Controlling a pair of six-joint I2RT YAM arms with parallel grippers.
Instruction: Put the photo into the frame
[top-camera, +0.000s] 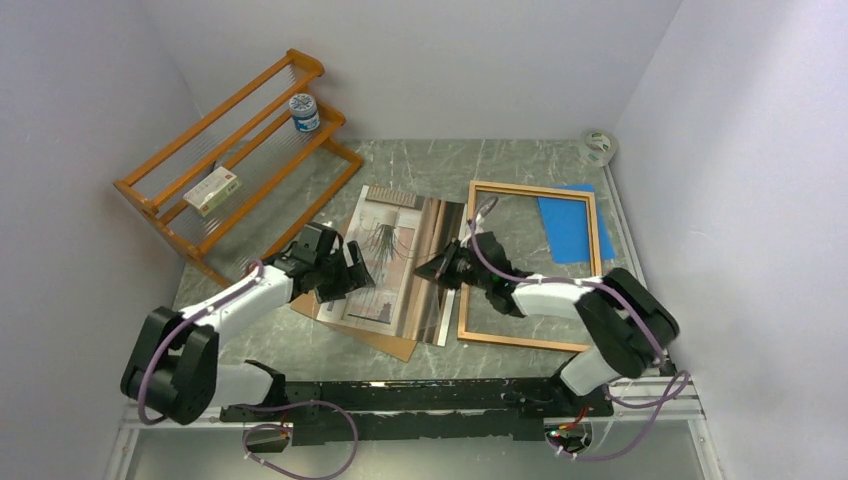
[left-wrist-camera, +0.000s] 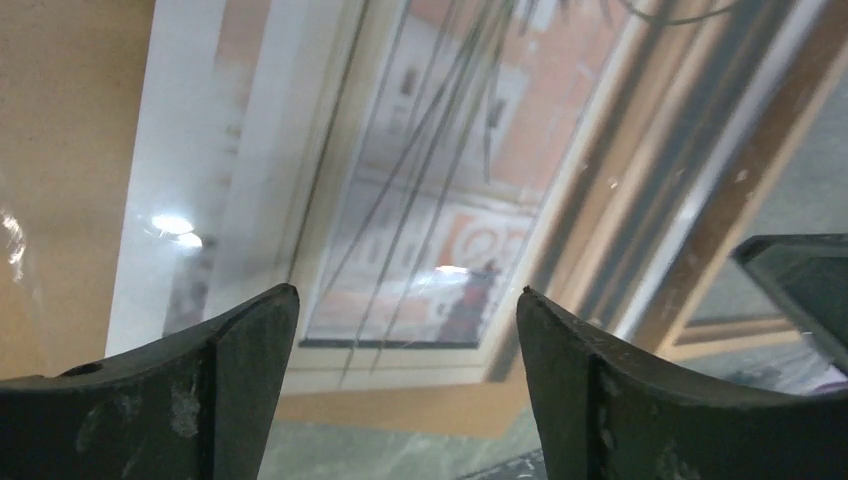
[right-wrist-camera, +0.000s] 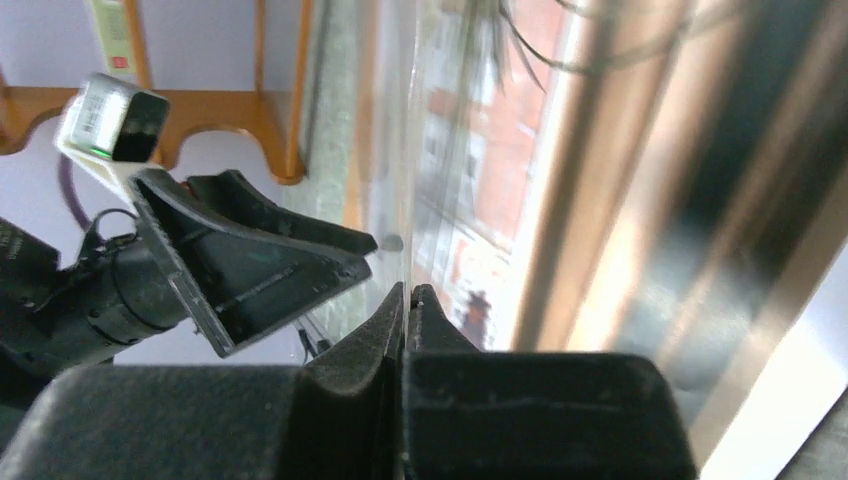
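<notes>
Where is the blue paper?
In the top view, the blue sheet lies flat on the table's far right side, at the far right corner of the wooden frame, whose right bar crosses it.

The left end effector (top-camera: 355, 278) and the right end effector (top-camera: 428, 269) face each other closely across the photo (top-camera: 395, 235), and the lane between them is narrow. The left one's fingers stand apart above the photo, with open space between them. Behind it and to its left, the orange wooden rack (top-camera: 215, 124) blocks the way. To the right of the right end effector, the frame (top-camera: 520, 340) and a blue sheet (top-camera: 570, 225) lie flat and low on the bench (top-camera: 440, 160). The right wall (top-camera: 760, 200) closes in beyond.
</notes>
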